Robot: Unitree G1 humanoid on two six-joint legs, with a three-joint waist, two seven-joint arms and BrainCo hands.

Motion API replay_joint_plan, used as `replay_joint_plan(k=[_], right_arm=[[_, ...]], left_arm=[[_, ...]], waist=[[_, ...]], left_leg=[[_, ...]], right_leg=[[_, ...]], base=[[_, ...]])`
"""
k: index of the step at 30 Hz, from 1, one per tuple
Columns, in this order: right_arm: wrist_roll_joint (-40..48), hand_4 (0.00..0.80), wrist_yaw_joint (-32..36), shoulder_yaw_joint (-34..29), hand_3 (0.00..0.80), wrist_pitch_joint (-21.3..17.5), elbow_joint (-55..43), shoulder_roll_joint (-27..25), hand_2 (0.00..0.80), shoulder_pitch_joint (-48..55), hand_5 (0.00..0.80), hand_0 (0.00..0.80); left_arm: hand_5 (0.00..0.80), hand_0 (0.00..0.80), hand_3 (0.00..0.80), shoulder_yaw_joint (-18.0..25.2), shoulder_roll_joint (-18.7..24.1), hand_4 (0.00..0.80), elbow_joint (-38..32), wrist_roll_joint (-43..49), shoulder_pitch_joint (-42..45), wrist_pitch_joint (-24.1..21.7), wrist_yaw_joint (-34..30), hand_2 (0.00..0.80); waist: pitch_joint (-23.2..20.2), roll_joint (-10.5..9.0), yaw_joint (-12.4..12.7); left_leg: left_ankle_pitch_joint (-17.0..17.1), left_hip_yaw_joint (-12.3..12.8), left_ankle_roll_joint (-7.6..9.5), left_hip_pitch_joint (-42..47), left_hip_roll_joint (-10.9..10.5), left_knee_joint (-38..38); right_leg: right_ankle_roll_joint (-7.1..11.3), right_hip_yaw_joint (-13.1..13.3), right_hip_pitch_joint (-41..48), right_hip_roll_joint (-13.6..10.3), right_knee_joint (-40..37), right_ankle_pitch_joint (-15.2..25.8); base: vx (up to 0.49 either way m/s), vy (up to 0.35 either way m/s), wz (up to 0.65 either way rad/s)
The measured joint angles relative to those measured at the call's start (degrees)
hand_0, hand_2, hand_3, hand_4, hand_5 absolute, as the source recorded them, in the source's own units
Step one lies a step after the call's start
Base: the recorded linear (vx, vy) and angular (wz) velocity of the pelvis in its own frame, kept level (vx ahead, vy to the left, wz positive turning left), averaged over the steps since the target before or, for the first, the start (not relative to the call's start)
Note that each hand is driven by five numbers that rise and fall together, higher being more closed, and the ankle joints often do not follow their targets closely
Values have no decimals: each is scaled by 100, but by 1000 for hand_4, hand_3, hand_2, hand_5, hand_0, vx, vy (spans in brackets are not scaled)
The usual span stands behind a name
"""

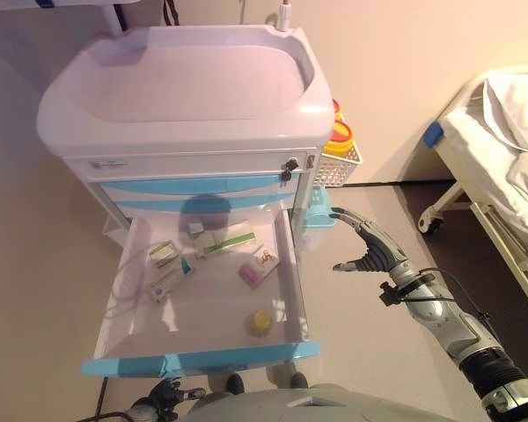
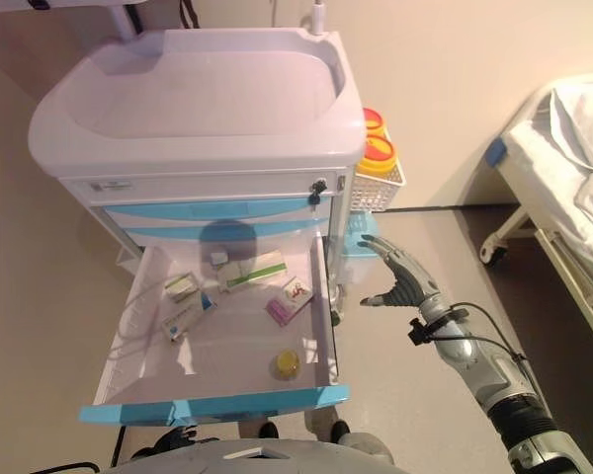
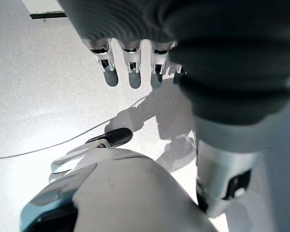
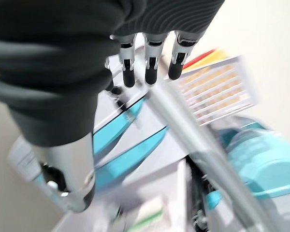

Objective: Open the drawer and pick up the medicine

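The cart's lowest drawer [image 1: 202, 359] is pulled fully out, with its blue front towards me. In it lie a long green-white medicine box [image 1: 224, 240], a small green box [image 1: 165, 253], a pink box [image 1: 259, 266], a white-blue box [image 1: 169, 281] and a small yellow round jar [image 1: 261, 322]. My right hand [image 1: 370, 246] hovers just right of the drawer's right wall, fingers relaxed, open and empty. In the right wrist view its fingers [image 4: 152, 63] point at the cart's blue drawer fronts. My left hand [image 3: 135, 38] hangs low with straight fingers over the floor and holds nothing.
The white medical cart [image 1: 185, 79] stands against the wall. A white basket [image 1: 339, 163] with yellow containers hangs on its right side, above a teal bin [image 1: 315, 211]. A bed [image 1: 502, 149] stands at the far right.
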Motion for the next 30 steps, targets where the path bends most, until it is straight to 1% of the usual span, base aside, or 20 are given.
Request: replay_joint_plan(k=[3, 4, 5, 6, 8, 11, 13, 14, 15, 17, 21, 23, 26, 30], right_arm=[[-5, 0, 173, 36, 0, -100, -69, -11, 0, -195, 0, 0], [-24, 0, 269, 269, 0, -86, -59, -37, 0, -401, 0, 0], [-98, 0, 355, 590, 0, -94, -54, -95, 0, -645, 0, 0], [-194, 0, 447, 677, 0, -179, -75, -82, 0, -728, 0, 0], [-400, 0, 527, 1058, 0, -184, -23, -63, 0, -1018, 0, 0], [-632, 0, 657, 1341, 0, -197, 112, 62, 0, -1291, 0, 0], [-763, 0, 721, 1508, 0, -196, 261, 176, 0, -1428, 0, 0], [-889, 0, 744, 1581, 0, -202, 324, 218, 0, -1487, 0, 0], [-973, 0, 743, 1650, 0, -201, 406, 274, 0, -1544, 0, 0], [-1124, 0, 762, 1788, 0, -201, 547, 356, 0, -1652, 0, 0], [-1415, 0, 812, 2248, 0, -201, 947, 464, 0, -1931, 0, 0], [-1573, 0, 808, 2301, 0, -199, 1146, 588, 0, -1965, 0, 0], [-2028, 0, 774, 2588, 0, -225, 1525, 682, 0, -2073, 0, 0], [-2770, 0, 493, 2685, 0, -242, 2130, 877, 0, -2100, 0, 0]], left_arm=[[0, 0, 0, 9, 11, 0, -79, -1, -33, 86, 1, 0], [0, 0, 0, -14, 1, 0, -126, -1, -24, 104, 7, 0], [0, 0, 0, -17, 11, 0, -132, 0, -59, 151, 6, 0], [0, 0, 0, -18, 13, 0, -129, 4, -124, 205, 5, 0], [0, 0, 0, -51, 8, 0, -178, 5, -133, 218, 8, 0], [0, 0, 0, -117, 10, 0, -266, 1, -168, 229, 11, 0], [0, 0, 0, -117, 10, 0, -308, 0, -196, 252, 11, 0], [0, 0, 0, -124, 17, 0, -306, 0, -204, 261, 11, 0], [0, 0, 0, -123, 30, 0, -339, -1, -221, 279, 9, 0], [0, 0, 0, -123, 45, 0, -352, -6, -228, 332, 10, 0], [0, 0, 0, -118, 77, 0, -337, -2, -252, 336, 7, 0], [0, 0, 0, -114, 86, 0, -345, -2, -255, 335, 7, 0], [0, 0, 0, -111, 115, 0, -322, 6, -277, 337, 4, 0], [0, 0, 0, -106, 139, 0, -292, 104, -265, 335, 4, 0]], waist=[[90, -28, 129], [126, -2, 210], [125, -17, 179], [142, -22, 215], [158, -17, 335], [192, -25, 563], [200, -40, 648], [209, -41, 729], [220, -63, 726], [235, -78, 799], [242, -72, 895], [238, -70, 1009], [238, -64, 1149], [230, -57, 1234]], left_leg=[[13, -62, -21, -11, 10, 0], [17, -151, -24, -51, 6, 0], [28, -254, -35, -42, -12, 0], [42, -309, -40, -63, -20, 0], [52, -441, -48, -63, -29, 1], [98, -610, -46, -113, -53, 1], [116, -709, -39, -120, -71, 1], [131, -767, -36, -127, -80, 0], [150, -831, -39, -148, -87, 0], [193, -915, -49, -217, -98, -1], [243, -1157, -124, -336, -109, -2], [261, -1182, -142, -395, -99, -2], [289, -1251, -148, -425, -96, -1], [333, -1348, -132, -468, -102, 0]], right_leg=[[-28, -42, 32, 14, -72, 30], [-12, -115, 118, 10, -135, 43], [-8, -183, 141, 7, -234, 87], [-30, -218, 163, 4, -252, 107], [-33, -335, 202, 5, -254, 104], [-25, -486, 237, 2, -255, 77], [-3, -561, 271, -6, -255, 62], [10, -606, 301, -12, -256, 48], [21, -677, 302, -16, -258, 38], [36, -711, 279, -27, -257, 21], [33, -971, 271, -39, -275, 17], [25, -1002, 225, -29, -272, 12], [22, -1068, 224, -19, -257, 11], [16, -1169, 225, -15, -257, 8]], base=[[16, -39, 12], [25, -54, 16], [10, -39, 25], [17, -54, 33], [9, -52, 32], [2, -50, 30], [-2, -49, 31], [-6, -42, 31], [-11, -45, 35], [-9, -47, 30], [2, -28, 33], [9, -34, 13], [6, -36, 11], [20, -35, 13]])
